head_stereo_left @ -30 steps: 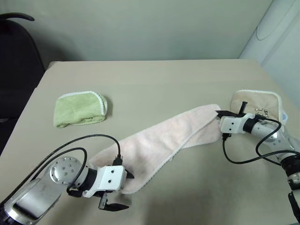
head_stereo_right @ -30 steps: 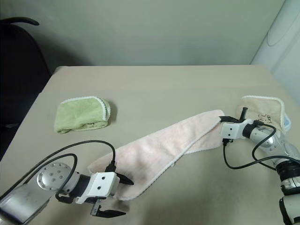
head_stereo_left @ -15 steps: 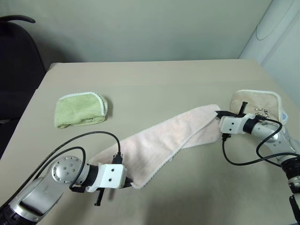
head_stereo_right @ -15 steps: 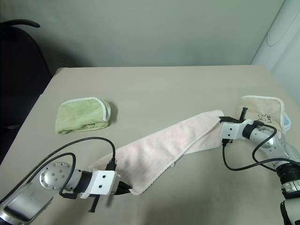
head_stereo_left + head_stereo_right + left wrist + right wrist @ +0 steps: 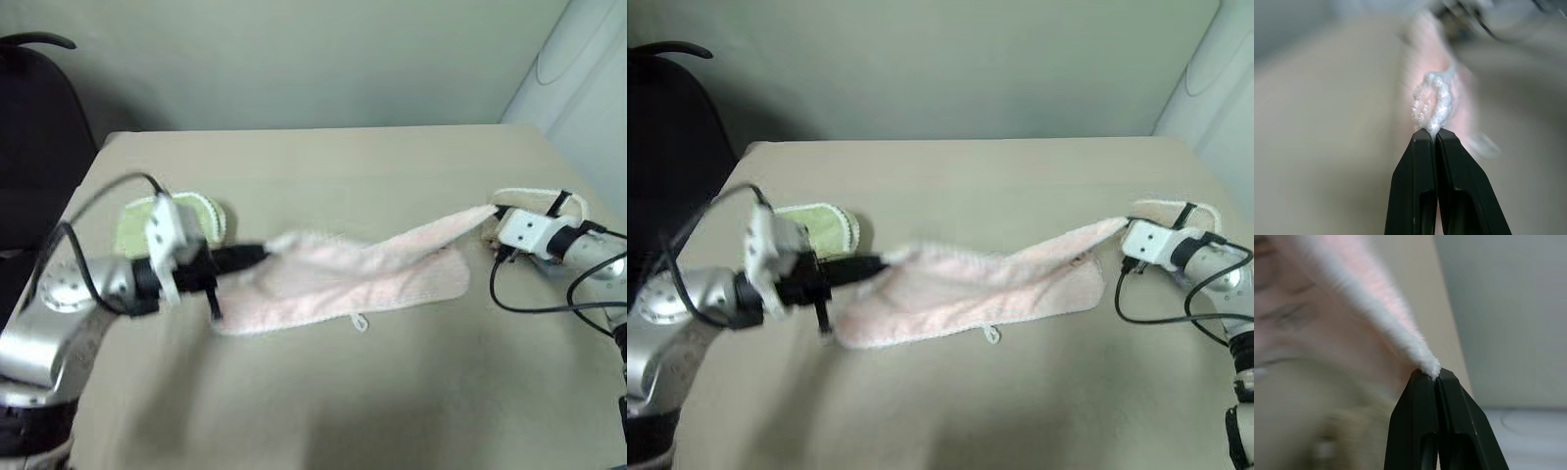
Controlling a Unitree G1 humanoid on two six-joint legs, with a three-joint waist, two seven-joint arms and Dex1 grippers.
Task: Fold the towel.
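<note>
Beige tabletop [image 5: 323, 392], bare along the near edge, backed by a pale wall. Nearest the camera on the robot's left: left pincer [image 5: 263, 253], clamped tight on one end of the towel [image 5: 343, 284], white edging bunched at the tips in the left wrist view. Across on the right: right pincer [image 5: 493, 217], likewise pinched shut on the opposite end, a thin ridge of edging caught between the fingers. Towel strung between the two, upper edge raised off the surface, lower part sagging onto the tabletop mid-table.

Judged progress: both ends secured and lifted; no fold made yet. Left to do: bringing one end over to the other, laying flat, releasing.

Count: one pink towel, two pincers. Farther back, one green towel [image 5: 209, 216] behind the left arm, and one tan towel [image 5: 534, 196] behind the right pincer.
</note>
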